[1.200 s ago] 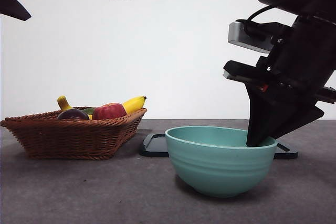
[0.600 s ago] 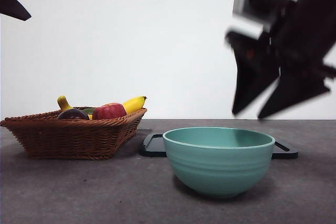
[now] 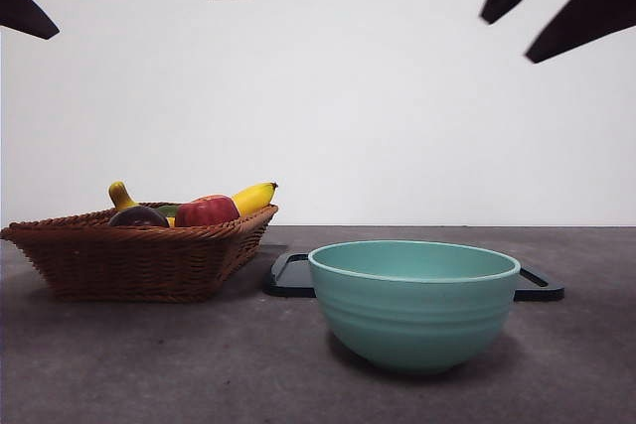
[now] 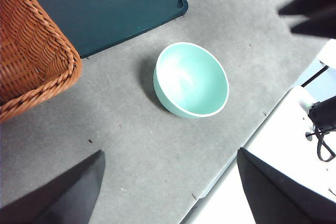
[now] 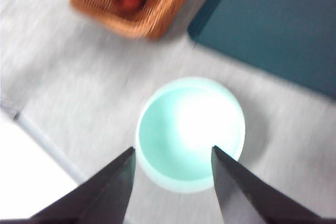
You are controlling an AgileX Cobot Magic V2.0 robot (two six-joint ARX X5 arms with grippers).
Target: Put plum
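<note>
On the counter [image 3: 149, 364] a basket [image 3: 139, 255] sits at the left in the front view, and a bowl [image 3: 414, 300] stands nearer the camera to its right. A flat tray [image 3: 290, 275] lies behind the bowl, just beside the basket. In the basket lie the plum [image 3: 137, 215], an apple [image 3: 206, 211] to its right, and a banana [image 3: 253, 196] further right. The right hand [image 3: 556, 12] hangs high above the bowl.
</note>
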